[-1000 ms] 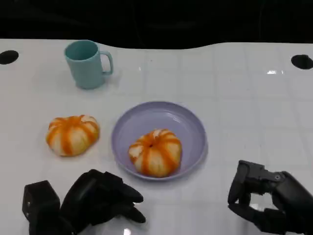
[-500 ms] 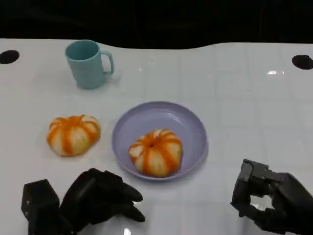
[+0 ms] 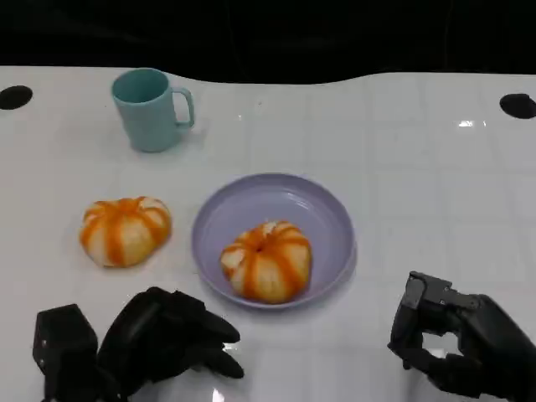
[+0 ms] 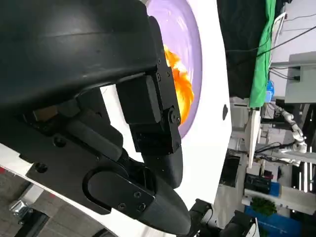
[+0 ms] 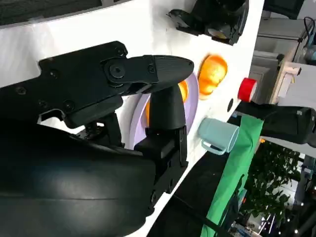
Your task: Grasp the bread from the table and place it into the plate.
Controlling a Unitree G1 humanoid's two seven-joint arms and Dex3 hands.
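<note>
from my remote seat i logged two breads: one bread in the plate sat inside the purple plate, and the loose bread lay on the white table just beside the plate's rim, on the robot's left. that loose one was what the next move turned on. it lay ahead of the left hand and a little to its outer side, near but apart, while the right hand was on the far side of the plate, well apart from it. so i judged the left hand nearer and the likely one to reach. the bread was round, no real long axis, so wrist turn looked unimportant. left hand held nothing, fingers curled loosely in and pointing toward the plate. right hand also held nothing, its fingers bent with a gap between them. a teal mug stood further back on the left, clear of the reach path. against the earlier frames both breads, plate and mug had not shifted; the left hand sat a touch further left in the head view and the right hand had edged slightly, nothing more.
</note>
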